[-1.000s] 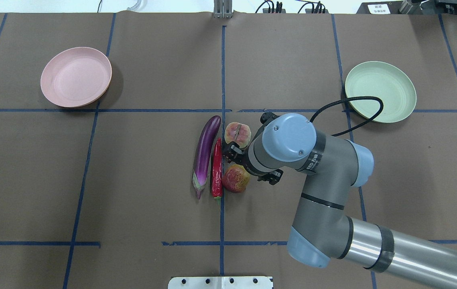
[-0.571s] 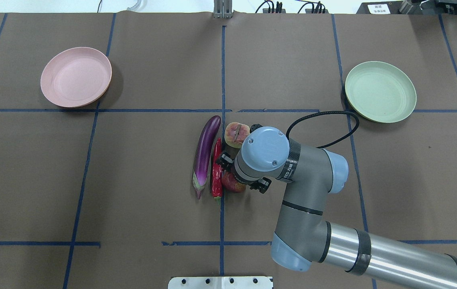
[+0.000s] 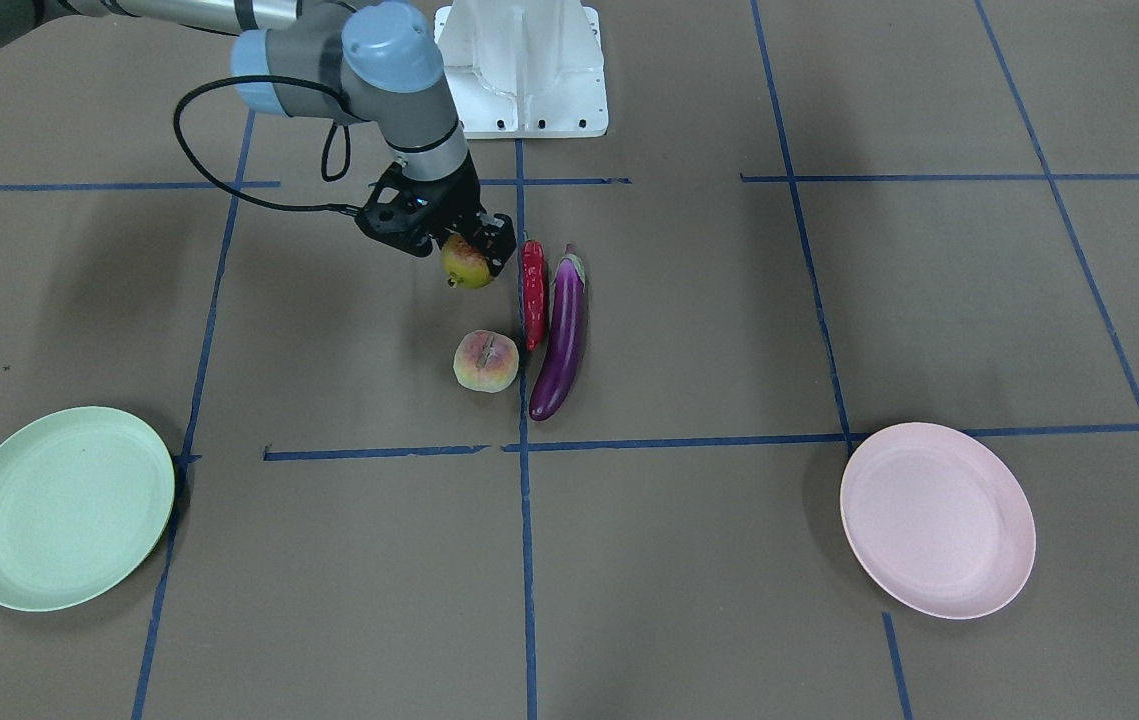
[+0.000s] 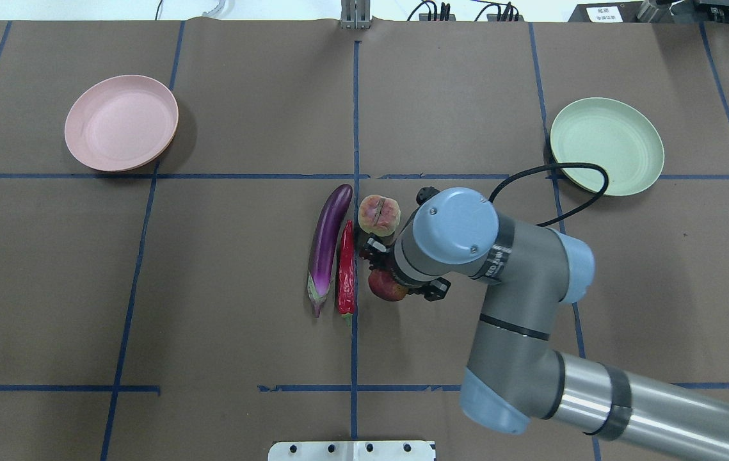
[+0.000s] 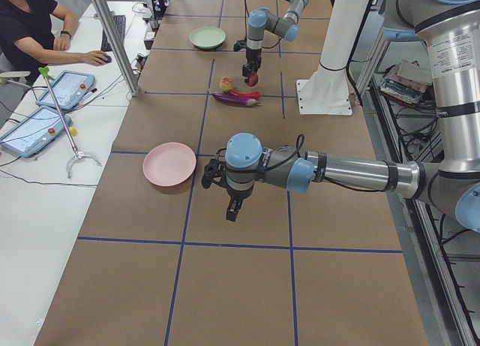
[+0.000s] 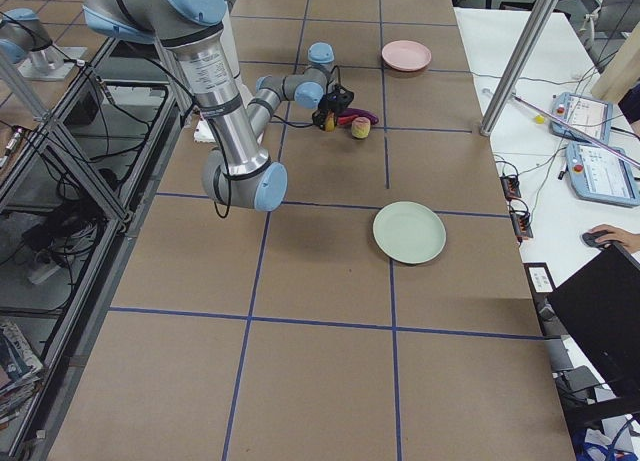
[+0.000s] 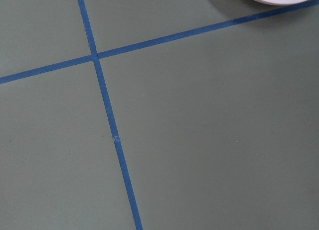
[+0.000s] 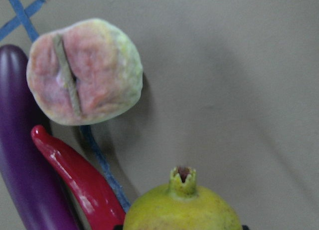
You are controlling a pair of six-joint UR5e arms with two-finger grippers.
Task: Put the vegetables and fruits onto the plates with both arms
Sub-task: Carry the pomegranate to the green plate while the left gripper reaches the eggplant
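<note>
My right gripper (image 3: 470, 257) is shut on the round red-green pomegranate (image 3: 465, 265) and holds it just above the table; its crown tip shows in the right wrist view (image 8: 182, 176). The pale peach (image 4: 378, 214) lies beyond it. The red chili (image 4: 345, 269) and the purple eggplant (image 4: 328, 246) lie side by side to their left. The pink plate (image 4: 121, 123) at far left and the green plate (image 4: 606, 146) at far right are both bare. My left gripper (image 5: 233, 209) hangs near the pink plate (image 5: 170, 164); I cannot tell if it is open.
Blue tape lines cross the brown table cover. The white base block (image 3: 523, 70) stands at the robot's edge. The right arm's black cable (image 4: 550, 192) loops toward the green plate. An operator (image 5: 34, 31) sits at a side desk.
The right gripper dropped over the pomegranate, shut on it and lifted it slightly off the table, shifting a little to the right. The other produce and plates have not moved.
</note>
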